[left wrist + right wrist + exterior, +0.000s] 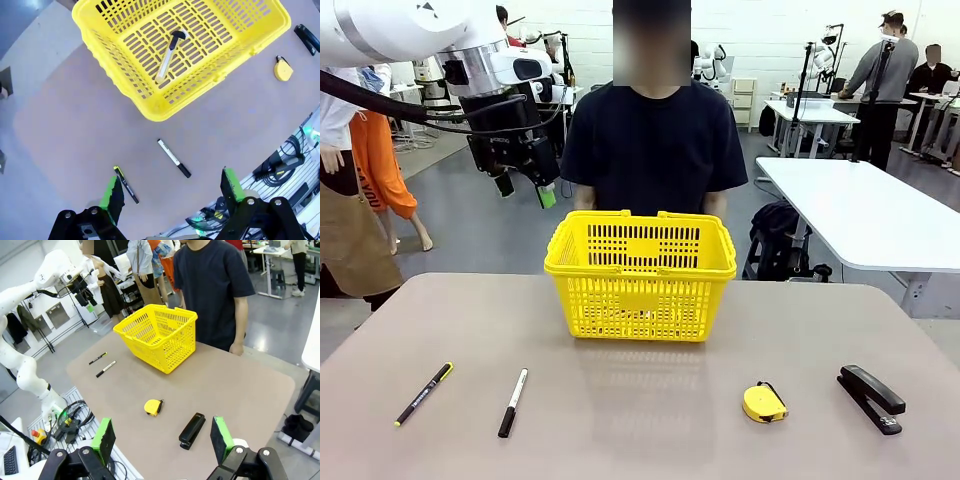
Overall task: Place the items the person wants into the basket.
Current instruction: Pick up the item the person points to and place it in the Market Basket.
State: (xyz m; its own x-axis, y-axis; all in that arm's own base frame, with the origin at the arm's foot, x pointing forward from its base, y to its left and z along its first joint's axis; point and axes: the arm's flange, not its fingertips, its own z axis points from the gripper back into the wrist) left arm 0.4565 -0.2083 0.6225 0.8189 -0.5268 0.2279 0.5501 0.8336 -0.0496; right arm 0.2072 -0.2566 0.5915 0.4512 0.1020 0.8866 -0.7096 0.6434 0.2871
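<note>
Both claws hang released, the left claw (171, 187) facing the basket (220, 75) with the hammer-like tool inside, the right claw (162, 439) facing the tape measure (152, 407) and stapler (192, 430).

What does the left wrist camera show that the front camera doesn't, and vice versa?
Left wrist view: a black-and-white hammer-like tool lying inside the bright yellow plastic lattice basket. Front view: the person in a dark navy t-shirt standing behind it. Both: a white marker with black cap, a thin black pen with yellow tip, a round yellow tape measure and a black stapler.
</note>
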